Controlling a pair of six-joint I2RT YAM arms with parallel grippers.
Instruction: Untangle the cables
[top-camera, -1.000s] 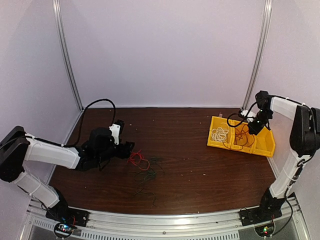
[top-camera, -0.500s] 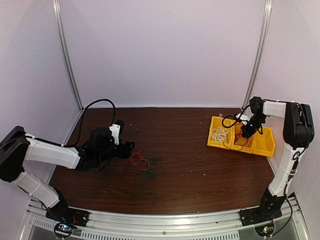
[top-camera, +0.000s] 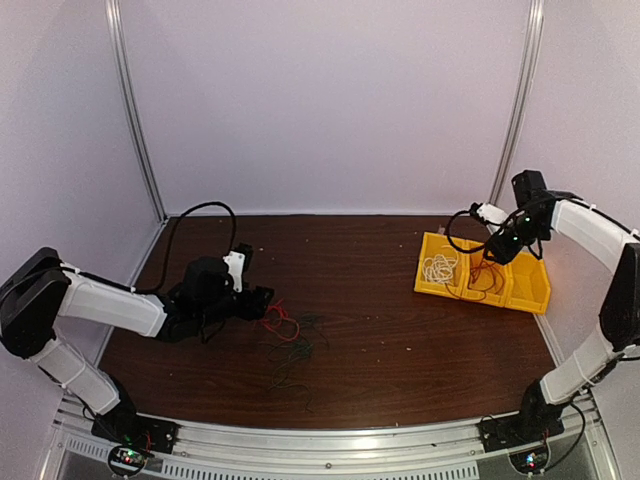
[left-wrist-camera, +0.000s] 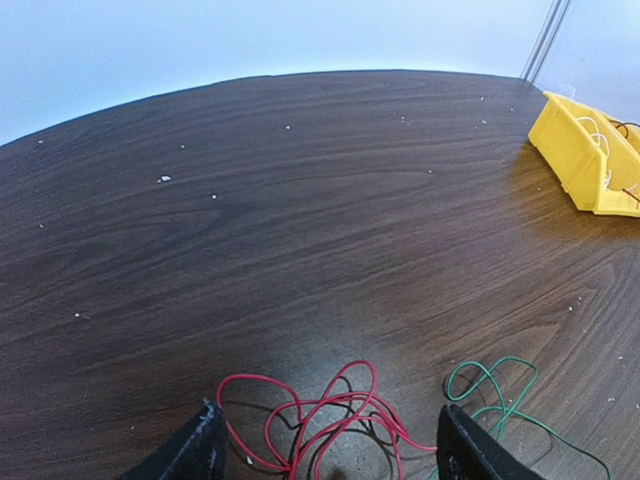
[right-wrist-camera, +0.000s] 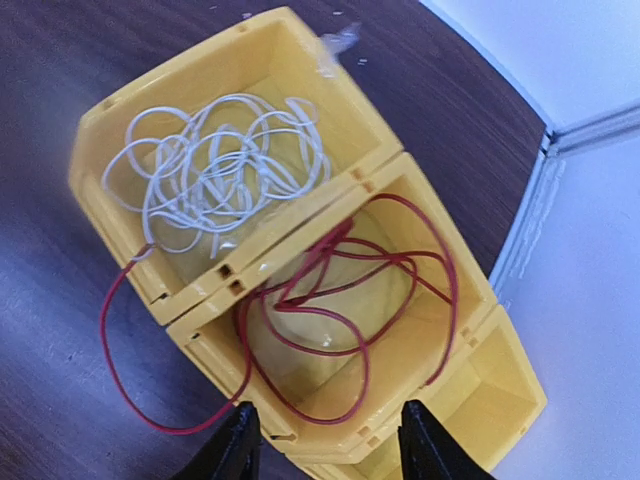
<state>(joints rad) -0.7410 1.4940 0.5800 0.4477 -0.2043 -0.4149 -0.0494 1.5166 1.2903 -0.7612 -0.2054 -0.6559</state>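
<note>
Left jaws spread, empty, straddling red cable (left-wrist-camera: 375, 415) on table (left-wrist-camera: 300, 200) nearer left edge; green cable (left-wrist-camera: 485, 366) tangled just beside. We'd pinch red strand only, lift slowly away from green. Far-right corner: yellow bin (right-wrist-camera: 290, 30) holds white cable (right-wrist-camera: 215, 170) in left compartment, second red cable (right-wrist-camera: 345, 300) in middle, one loop spilling over wall. Right jaws spread above, holding nothing; we'd tuck loop in.

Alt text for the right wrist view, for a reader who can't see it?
A yellow three-compartment bin sits on a dark wooden table: a white cable coiled in one end compartment, a red cable in the middle one with a loop spilling over the wall onto the table. The right tool hangs open above, holding nothing.
</note>
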